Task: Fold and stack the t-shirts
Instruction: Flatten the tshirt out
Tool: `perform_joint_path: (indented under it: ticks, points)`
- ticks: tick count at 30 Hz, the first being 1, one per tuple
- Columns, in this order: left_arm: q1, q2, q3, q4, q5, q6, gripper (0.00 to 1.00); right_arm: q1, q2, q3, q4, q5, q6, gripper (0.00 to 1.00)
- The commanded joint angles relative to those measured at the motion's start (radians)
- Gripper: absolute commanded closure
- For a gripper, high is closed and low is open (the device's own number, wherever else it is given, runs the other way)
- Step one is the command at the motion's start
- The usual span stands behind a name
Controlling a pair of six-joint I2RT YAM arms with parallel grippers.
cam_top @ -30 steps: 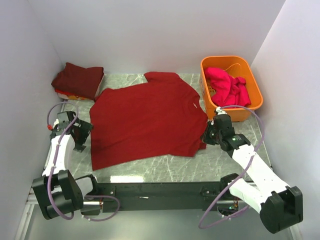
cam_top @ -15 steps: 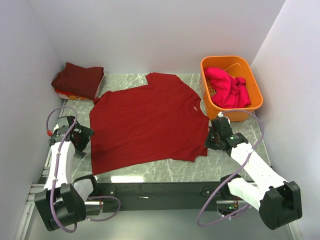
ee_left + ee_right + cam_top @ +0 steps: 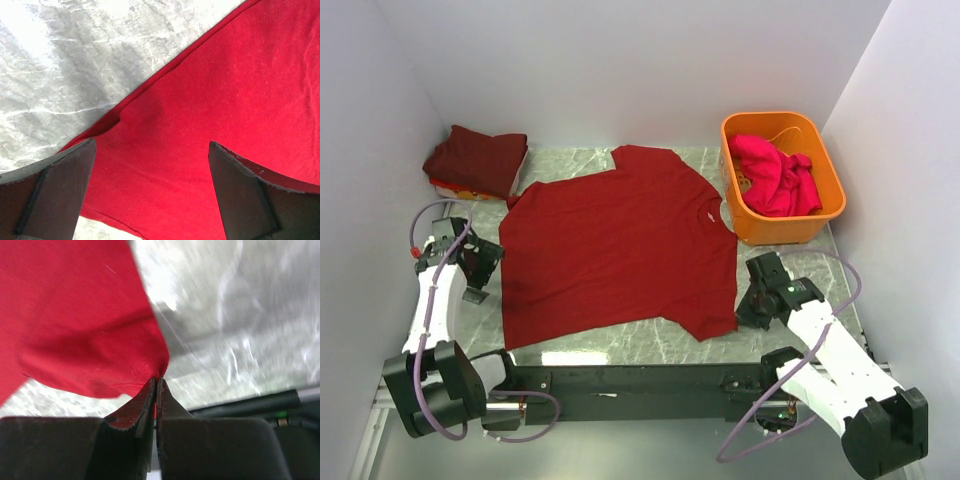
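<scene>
A dark red t-shirt (image 3: 615,245) lies spread flat on the marble table. My right gripper (image 3: 740,318) is shut on its near right sleeve corner (image 3: 150,362), low by the table's front edge. My left gripper (image 3: 488,268) is open at the shirt's left edge; its fingers (image 3: 55,195) straddle the red cloth (image 3: 200,100) without gripping it. Folded maroon shirts (image 3: 475,160) are stacked at the back left. A magenta-pink shirt (image 3: 775,172) lies crumpled in the orange tub (image 3: 825,215).
The orange tub stands at the back right against the wall. White walls close in on three sides. A black rail (image 3: 640,380) runs along the near table edge between the arm bases.
My right gripper has pulled the shirt's right sleeve corner toward the near edge, stretching the cloth. My left gripper dipped nearer, then moved back up at the shirt's left edge.
</scene>
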Motion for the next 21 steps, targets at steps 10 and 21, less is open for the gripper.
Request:
perform_joint_path:
  ticks: [10, 21]
  points:
    - [-0.017, 0.062, 0.058, 0.133, 0.003, -0.045, 0.01, 0.001, -0.022, 0.216, 0.02, 0.004, -0.102, 0.16]
    - [-0.241, 0.311, 0.205, 0.32, -0.121, -0.007, 0.0, 0.189, 0.684, 0.633, 0.48, 0.172, -0.299, 0.14]
